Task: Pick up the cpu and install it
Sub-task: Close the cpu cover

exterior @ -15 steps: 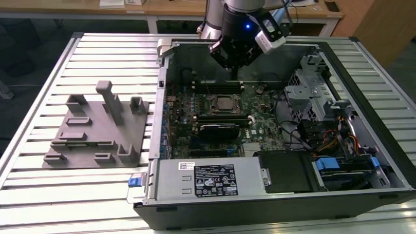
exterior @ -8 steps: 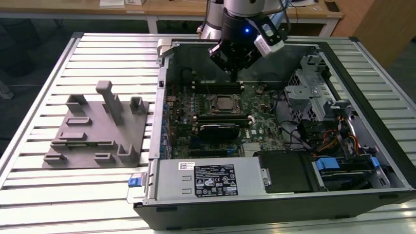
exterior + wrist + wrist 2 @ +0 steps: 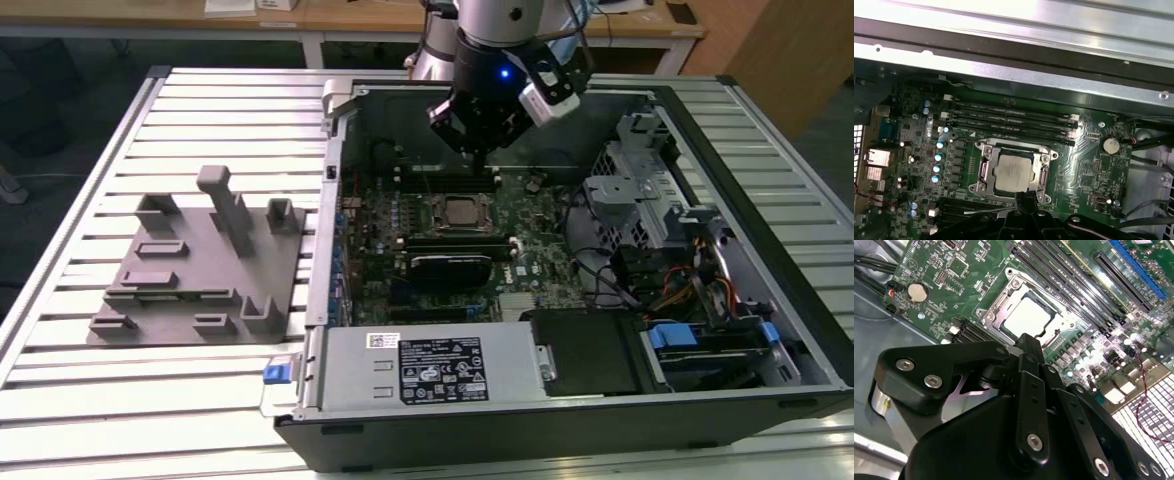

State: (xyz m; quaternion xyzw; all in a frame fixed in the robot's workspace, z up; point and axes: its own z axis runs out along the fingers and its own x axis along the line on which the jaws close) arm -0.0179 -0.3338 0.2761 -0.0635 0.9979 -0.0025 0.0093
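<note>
Slatted table (image 3: 80,180): open computer case (image 3: 534,435), grey fixture plate (image 3: 200,270).

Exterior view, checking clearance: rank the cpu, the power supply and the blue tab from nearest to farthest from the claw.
1. cpu, mid-view, right by the claw.
2. power supply, the silver box lower in the view.
3. blue tab, beyond it toward the exterior view's left.

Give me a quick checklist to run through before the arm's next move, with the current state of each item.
1. cpu lies inside the socket frame: ok, in both wrist views.
2. cpu level and fully seated: cannot tell.
3. Gripper apart from the cpu: ok, it hangs above the motherboard in the exterior view.
4. Socket frame latched: cannot tell.
5. Cables away from the socket frame: ok, they lie toward the exterior view's right.
</note>
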